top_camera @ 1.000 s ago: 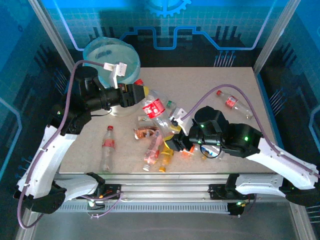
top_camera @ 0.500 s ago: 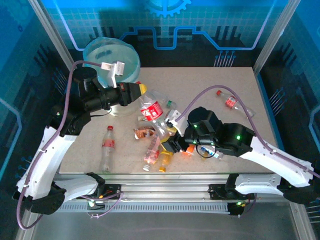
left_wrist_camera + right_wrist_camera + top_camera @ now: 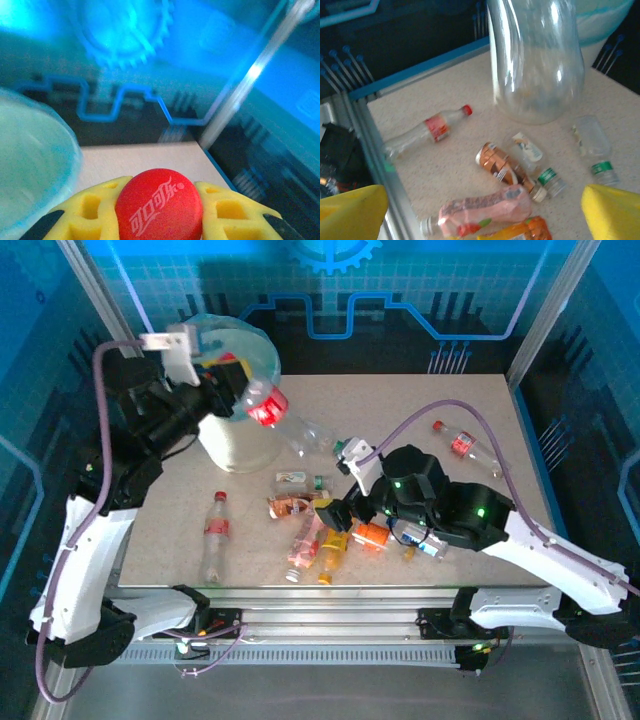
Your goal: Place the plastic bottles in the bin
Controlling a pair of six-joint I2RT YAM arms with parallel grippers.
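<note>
My left gripper is shut on the red cap of a clear bottle with a red label. It holds the bottle in the air beside the bin, a white bucket with a light-blue bag. The bottle's clear body sticks out sideways over the table. My right gripper is open above a pile of bottles, its yellow fingertips wide apart with nothing between them. Under it lie a pink bottle, a copper-labelled one and an orange one.
A red-capped bottle lies alone at the near left. Another red-capped one lies at the far right. A green-labelled clear bottle and a small green-capped one lie by the pile. The table's near edge rail is close.
The left gripper closed on the bottle's cap and lifted it up and left, next to the bin. The right gripper opened wide over the pile.
</note>
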